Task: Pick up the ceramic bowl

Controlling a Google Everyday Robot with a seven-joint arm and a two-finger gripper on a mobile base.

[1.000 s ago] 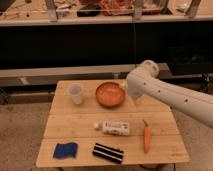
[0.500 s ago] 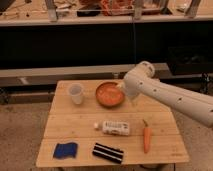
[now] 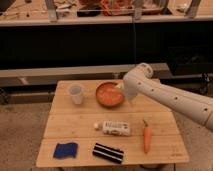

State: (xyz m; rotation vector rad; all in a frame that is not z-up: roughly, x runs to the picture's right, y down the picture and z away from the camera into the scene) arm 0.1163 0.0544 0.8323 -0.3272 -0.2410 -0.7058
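The ceramic bowl (image 3: 108, 94) is round, shallow and orange with a paler speckled inside. It sits on the wooden table (image 3: 75, 125), at the back middle. My gripper (image 3: 120, 87) overlaps the bowl's right rim in the picture, mostly hidden behind the white arm (image 3: 165, 97) that reaches in from the right. I cannot tell whether it touches the rim.
A small translucent white cup (image 3: 75, 93) stands left of the bowl. A white bottle (image 3: 114, 128) lies at the table's middle, an orange carrot (image 3: 147, 138) to its right. A blue sponge (image 3: 65, 149) and a black-and-white striped object (image 3: 108, 152) lie at the front. A dark shelf runs behind.
The arm has swung left, and the gripper, which was right of the bowl, now overlaps its right rim in the picture. The bowl and the other things have not moved.
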